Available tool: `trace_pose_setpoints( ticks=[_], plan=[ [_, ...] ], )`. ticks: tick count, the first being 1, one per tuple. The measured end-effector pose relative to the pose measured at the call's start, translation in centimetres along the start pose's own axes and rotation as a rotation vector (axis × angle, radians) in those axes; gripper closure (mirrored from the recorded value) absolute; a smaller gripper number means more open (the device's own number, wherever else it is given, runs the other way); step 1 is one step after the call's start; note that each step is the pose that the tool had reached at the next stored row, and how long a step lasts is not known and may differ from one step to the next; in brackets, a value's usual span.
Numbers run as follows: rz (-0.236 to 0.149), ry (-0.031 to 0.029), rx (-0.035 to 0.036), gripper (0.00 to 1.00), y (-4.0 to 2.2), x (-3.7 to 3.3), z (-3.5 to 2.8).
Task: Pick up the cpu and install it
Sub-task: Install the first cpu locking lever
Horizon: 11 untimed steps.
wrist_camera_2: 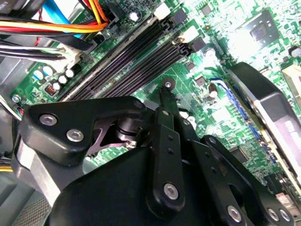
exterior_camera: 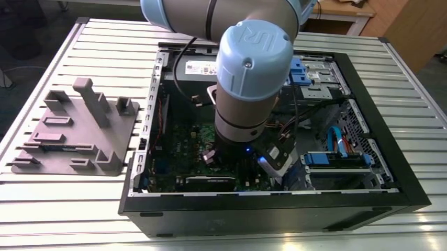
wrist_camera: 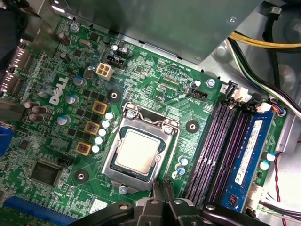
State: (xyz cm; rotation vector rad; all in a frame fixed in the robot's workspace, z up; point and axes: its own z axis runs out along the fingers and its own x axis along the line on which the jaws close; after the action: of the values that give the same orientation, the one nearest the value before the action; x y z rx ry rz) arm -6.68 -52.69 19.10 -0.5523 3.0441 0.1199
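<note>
In the first wrist view the cpu (wrist_camera: 138, 150), a pale silvery square, lies flat inside the metal socket frame (wrist_camera: 114, 165) on the green motherboard (wrist_camera: 155, 80). My gripper (wrist_camera: 162, 186) hovers just beside the socket's edge, fingertips together and holding nothing. In the second wrist view the gripper (wrist_camera_2: 166, 88) points down at the motherboard (wrist_camera_2: 197, 70) near the black memory slots (wrist_camera_2: 131, 61). In the exterior view the arm's wrist (exterior_camera: 248, 78) reaches down into the open computer case (exterior_camera: 265, 201) and covers the socket.
A blue memory stick (wrist_camera: 247, 160) stands in a slot beside the socket. A graphics card (wrist_camera_2: 268, 108) and bundled cables (wrist_camera_2: 47, 28) lie close by. A grey fixture tray (exterior_camera: 77, 130) sits on the slatted table at the exterior view's left.
</note>
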Motion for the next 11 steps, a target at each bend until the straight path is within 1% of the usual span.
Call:
trace_pose_setpoints(
  ticks=[4,6,11],
  plan=[
    [0.0,0.0,0.0001,0.9,0.01,-0.03,-0.31],
    [0.0,0.0009,-0.0003,0.9,0.04,-0.05,-0.65],
    [0.0,0.0033,-0.0011,0.9,0.11,-0.11,-1.72]
  ],
)
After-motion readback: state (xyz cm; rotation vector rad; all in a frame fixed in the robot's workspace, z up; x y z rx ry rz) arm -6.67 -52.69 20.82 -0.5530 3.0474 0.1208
